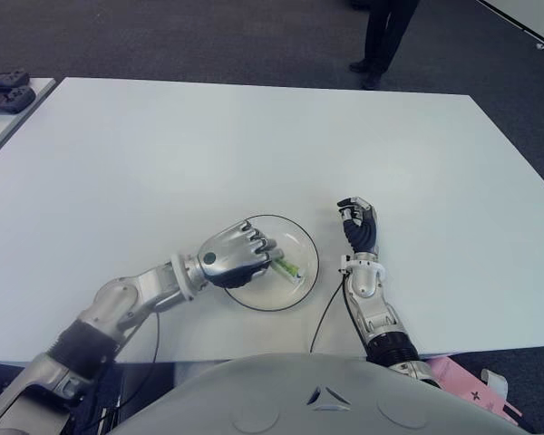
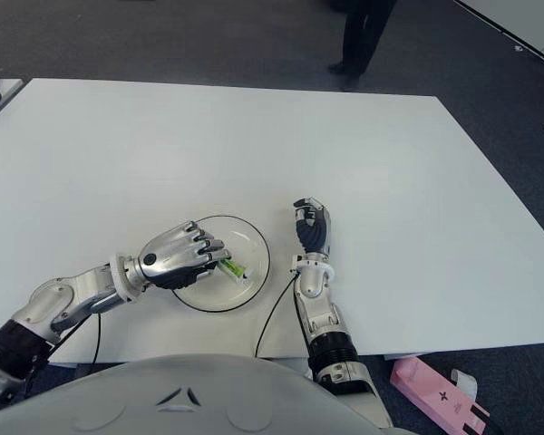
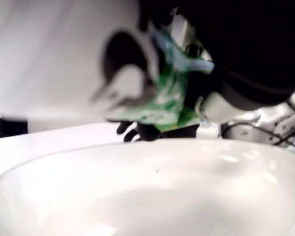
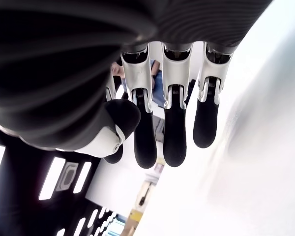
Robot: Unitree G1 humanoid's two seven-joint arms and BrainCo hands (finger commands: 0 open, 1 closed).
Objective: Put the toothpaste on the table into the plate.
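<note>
- The left hand (image 1: 238, 256) is seen over the left part of the plate (image 1: 306, 246), its fingers curled around the toothpaste (image 1: 286, 265); the green-and-white tube is shown above the plate's white bowl in the left wrist view.
- The placing step is judged to be in hand: the tube is over the plate but not yet released.
- Next, the tube should be lowered onto the plate, the fingers opened and the hand lifted clear.
- The right hand (image 1: 359, 227) is seen just right of the plate over the white counter (image 1: 254, 145), its fingers loosely bent and holding nothing.
</note>
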